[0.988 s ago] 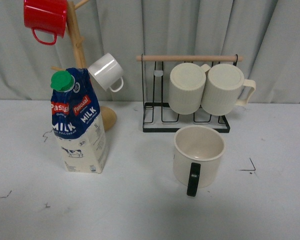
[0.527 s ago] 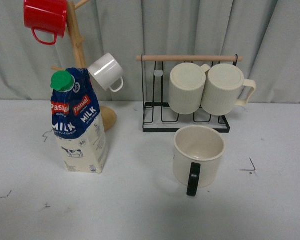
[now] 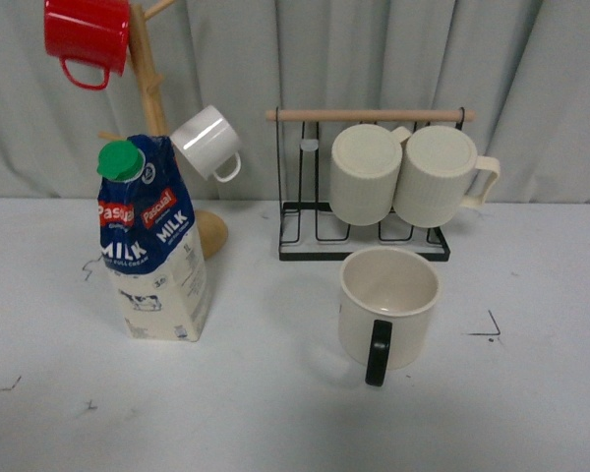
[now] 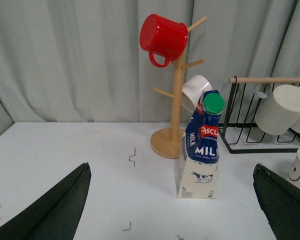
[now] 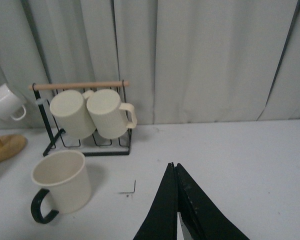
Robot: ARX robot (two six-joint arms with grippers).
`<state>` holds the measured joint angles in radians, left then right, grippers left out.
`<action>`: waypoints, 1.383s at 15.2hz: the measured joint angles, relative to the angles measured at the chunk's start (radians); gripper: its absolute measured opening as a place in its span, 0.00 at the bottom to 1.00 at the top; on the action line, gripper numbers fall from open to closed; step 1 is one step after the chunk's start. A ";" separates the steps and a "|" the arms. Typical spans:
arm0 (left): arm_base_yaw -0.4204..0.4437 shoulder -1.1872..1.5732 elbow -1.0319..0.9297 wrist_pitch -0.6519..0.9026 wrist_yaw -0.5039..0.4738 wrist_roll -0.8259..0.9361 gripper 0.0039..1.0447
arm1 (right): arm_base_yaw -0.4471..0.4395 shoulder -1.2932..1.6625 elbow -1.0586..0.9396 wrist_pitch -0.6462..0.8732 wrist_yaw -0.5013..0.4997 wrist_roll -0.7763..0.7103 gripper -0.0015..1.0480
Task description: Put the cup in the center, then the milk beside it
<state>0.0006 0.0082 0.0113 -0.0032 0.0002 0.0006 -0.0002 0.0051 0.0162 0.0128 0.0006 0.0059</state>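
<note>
A red mug (image 3: 87,34) hangs at the upper left of the front view on a wooden mug tree (image 3: 149,74). A small white mug (image 3: 206,141) hangs lower on the same tree, to its right. Right of centre stands a black wire rack (image 3: 300,211) topped by a wooden bar (image 3: 369,115). Two ribbed cream mugs (image 3: 366,174) rest side by side in it, touching. A grey curtain (image 3: 393,49) fills the background. The white worktop (image 3: 275,393) carries small black marks (image 3: 492,326).
</note>
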 joint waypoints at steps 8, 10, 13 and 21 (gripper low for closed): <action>0.000 0.000 0.000 0.000 0.000 0.000 0.94 | 0.000 -0.001 -0.005 -0.016 0.000 -0.001 0.75; -0.015 0.011 0.017 -0.071 -0.039 -0.009 0.94 | 0.000 -0.001 -0.005 -0.016 0.000 0.000 0.96; -0.132 0.267 0.075 -0.069 -0.135 -0.069 0.94 | 0.000 -0.001 -0.005 -0.016 0.000 -0.001 0.94; -0.242 1.302 0.258 0.737 -0.156 -0.074 0.94 | 0.000 -0.001 -0.005 -0.016 0.000 -0.001 0.94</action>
<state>-0.2413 1.3106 0.2695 0.7338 -0.1555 -0.0734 -0.0002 0.0044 0.0116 -0.0036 0.0006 0.0048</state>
